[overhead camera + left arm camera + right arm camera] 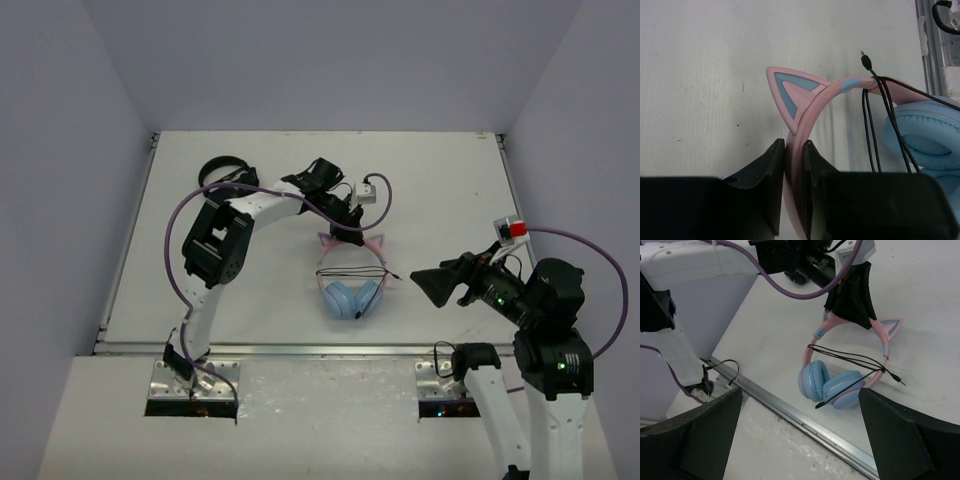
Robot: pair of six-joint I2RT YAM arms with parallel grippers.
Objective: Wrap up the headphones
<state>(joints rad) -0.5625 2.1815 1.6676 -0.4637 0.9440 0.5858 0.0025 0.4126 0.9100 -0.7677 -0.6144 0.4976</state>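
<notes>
The headphones [352,285] are held up at the white table with the pink cat-ear headband [830,92] toward the back and the light blue ear cups [837,385] toward the front. The thin black cable [850,357] runs in a few strands across the headband, and its plug [866,61] sticks out free. My left gripper [794,146] is shut on the headband beside a cat ear [790,92]; it also shows in the top view [350,225]. My right gripper [425,285] is open and empty, to the right of the ear cups and apart from them; it also shows in the right wrist view [800,390].
All-black headphones [222,170] lie at the back left of the table. A metal rail [805,415] runs along the table's near edge. A loose black wire [725,370] hangs by the left arm's base. Grey walls stand on the left, the back and the right.
</notes>
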